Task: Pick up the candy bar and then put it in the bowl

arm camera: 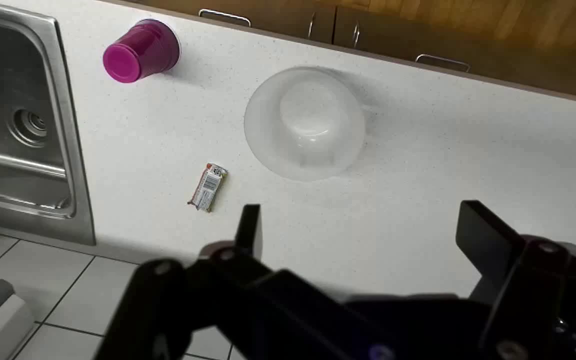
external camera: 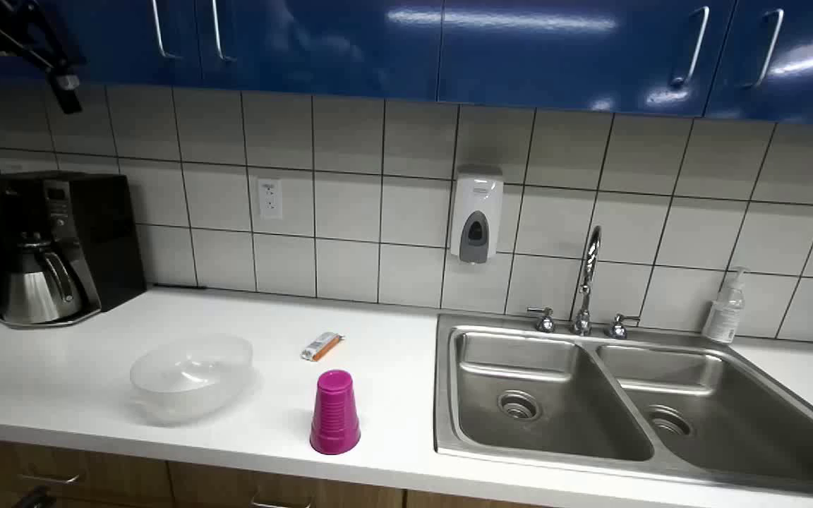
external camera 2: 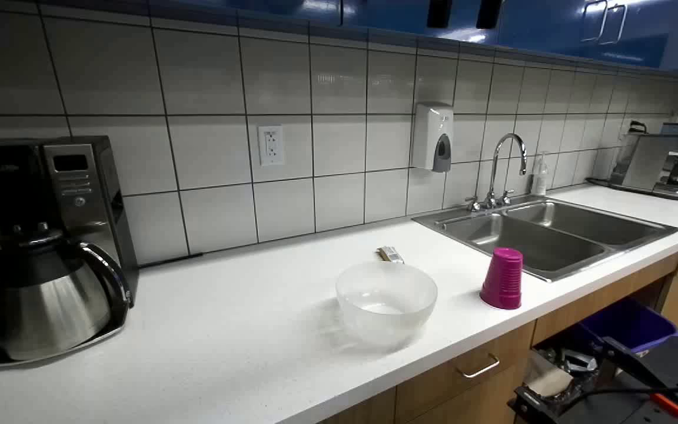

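Note:
The candy bar (external camera: 322, 346) is a small flat wrapper, white on top with an orange edge, lying on the white counter. It lies behind the bowl in an exterior view (external camera 2: 391, 255), its near end close to the bowl's rim. The bowl (external camera: 198, 395) is round, clear whitish plastic; it also shows in an exterior view (external camera 2: 386, 327). In the wrist view the candy bar (arm camera: 208, 187) lies left of and below the bowl (arm camera: 264, 127). My gripper (arm camera: 359, 207) is open with nothing between its fingers, high above the counter. It shows near the top edge in both exterior views (external camera: 24, 104) (external camera 2: 463, 22).
An upside-down magenta cup (external camera: 335, 416) stands near the counter's front edge, between bowl and sink. A steel double sink (external camera: 555, 402) with faucet (external camera: 586, 282) lies beyond it. A coffee maker (external camera 2: 56, 247) stands at the counter's other end. Blue cabinets (external camera: 322, 42) hang above; a soap dispenser (external camera: 477, 215) is on the wall.

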Controlling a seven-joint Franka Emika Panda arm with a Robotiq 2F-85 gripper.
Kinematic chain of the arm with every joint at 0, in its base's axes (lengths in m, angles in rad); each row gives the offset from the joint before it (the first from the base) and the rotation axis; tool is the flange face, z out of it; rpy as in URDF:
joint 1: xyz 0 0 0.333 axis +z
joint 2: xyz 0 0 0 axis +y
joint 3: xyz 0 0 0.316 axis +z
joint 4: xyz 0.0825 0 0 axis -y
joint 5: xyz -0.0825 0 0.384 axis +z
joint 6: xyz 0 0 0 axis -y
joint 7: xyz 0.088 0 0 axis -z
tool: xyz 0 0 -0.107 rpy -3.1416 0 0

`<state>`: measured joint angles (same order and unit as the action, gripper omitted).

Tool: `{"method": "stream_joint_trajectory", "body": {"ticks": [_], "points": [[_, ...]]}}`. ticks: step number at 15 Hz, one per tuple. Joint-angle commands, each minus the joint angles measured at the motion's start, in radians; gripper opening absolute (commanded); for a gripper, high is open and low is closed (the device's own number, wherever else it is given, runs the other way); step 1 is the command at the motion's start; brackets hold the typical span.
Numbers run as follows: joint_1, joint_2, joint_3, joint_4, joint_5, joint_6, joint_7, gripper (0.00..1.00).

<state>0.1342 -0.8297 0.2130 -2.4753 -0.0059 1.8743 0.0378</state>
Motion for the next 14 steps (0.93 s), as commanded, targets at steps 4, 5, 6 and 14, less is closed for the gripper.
{"method": "stream_joint_trajectory", "body": {"ticks": [4,5,6,14], "points": [[0.012,0.004,-0.008,0.002,-0.008,-0.001,0.007,1.0],[0.012,0.004,-0.008,0.002,-0.008,-0.001,0.007,1.0],[0.012,0.004,-0.008,0.002,-0.008,-0.001,0.007,1.0],[-0.042,0.101,0.025,-0.108,-0.112,0.118,0.122,1.0]]}}
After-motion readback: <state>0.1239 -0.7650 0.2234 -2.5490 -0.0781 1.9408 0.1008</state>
